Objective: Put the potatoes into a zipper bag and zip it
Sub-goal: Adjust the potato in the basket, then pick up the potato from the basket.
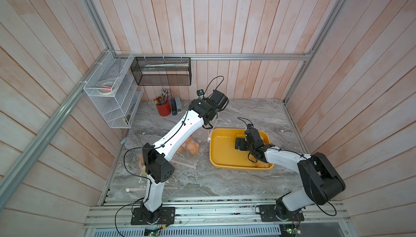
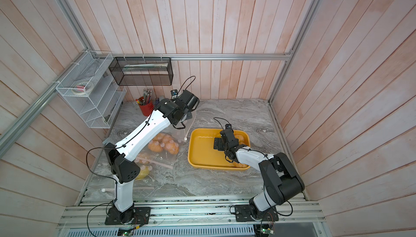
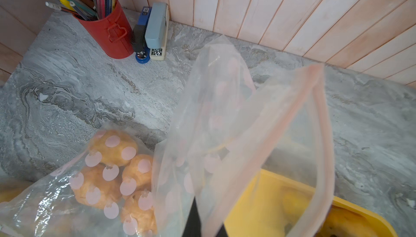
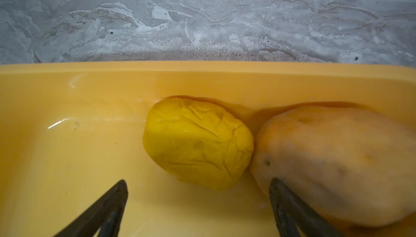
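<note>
Pale, pink-washed wooden plank walls [image 1: 225, 10] close in three sides of the cell, edged by aluminium frame bars [image 1: 247, 57], and the light on them is soft and even. The table [image 1: 258, 112] has a grey marble-patterned top, and a slotted metal rail [image 1: 213, 211] runs along its near edge. A white wire rack [image 1: 112, 98] hangs on the left wall and a black mesh basket [image 1: 161, 71] on the back wall beside it; below them, in the table's far corner, stand a red pencil cup [image 1: 163, 108] and, just beside it, a grey stapler [image 3: 156, 26].
</note>
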Tool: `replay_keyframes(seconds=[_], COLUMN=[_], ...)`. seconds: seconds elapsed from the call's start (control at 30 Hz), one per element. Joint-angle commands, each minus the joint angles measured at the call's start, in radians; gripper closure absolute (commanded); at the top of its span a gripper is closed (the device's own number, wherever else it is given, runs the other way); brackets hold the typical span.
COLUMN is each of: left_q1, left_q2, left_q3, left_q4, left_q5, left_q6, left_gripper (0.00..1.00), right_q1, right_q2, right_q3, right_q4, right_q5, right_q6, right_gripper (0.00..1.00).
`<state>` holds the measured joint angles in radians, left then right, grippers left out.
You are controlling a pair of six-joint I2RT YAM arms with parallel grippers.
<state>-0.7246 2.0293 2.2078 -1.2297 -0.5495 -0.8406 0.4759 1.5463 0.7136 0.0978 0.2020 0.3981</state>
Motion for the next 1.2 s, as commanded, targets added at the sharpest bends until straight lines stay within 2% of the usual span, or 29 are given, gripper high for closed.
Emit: replay_keyframes(seconds=[0.0,0.2,0.3,0.43,0.57,0.77,0.97,1.17], left_q1=[0.004,0.022,0.026,0.028,0.028,0.028,0.028,0.028], left_q2=[0.019,0.023,0.019,0.006,-0.006,-0.021,-0.024,-0.033], left_q3=[0.026,0.013,-0.001,-0.032,-0.058,-0.090,-0.105,-0.131], left_q4=[-0.031,-0.011,-0.005,0.016,0.038,0.063,0.081,0.095], left_q5=[0.011,0.029,0.028,0.034,0.049,0.064,0.083,0.086], left_q6=[0.027,0.034,0.032,0.033,0.041,0.044,0.055,0.069], left_gripper=[1.00,1.00,1.00,1.00,1.00,1.00,1.00,1.00], right_q1=[-0.008,-0.008,-0.007,-0.005,-0.005,-0.006,-0.008,-0.007], right_q2=[0.037,0.040,0.015,-0.025,-0.104,-0.102,0.026,0.092], right_q3=[0.027,0.047,0.030,0.024,-0.010,-0.028,0.051,0.079], right_q4=[-0.003,0.029,0.087,0.092,0.077,0.108,0.117,0.154], right_q5=[-0.038,-0.137,-0.240,-0.260,-0.172,-0.051,-0.108,-0.237], right_q6=[-0.031,-0.051,-0.062,-0.064,-0.055,-0.110,-0.168,-0.218], right_gripper=[0.02,0.02,0.11,0.19,0.17,0.02,0.02,0.03])
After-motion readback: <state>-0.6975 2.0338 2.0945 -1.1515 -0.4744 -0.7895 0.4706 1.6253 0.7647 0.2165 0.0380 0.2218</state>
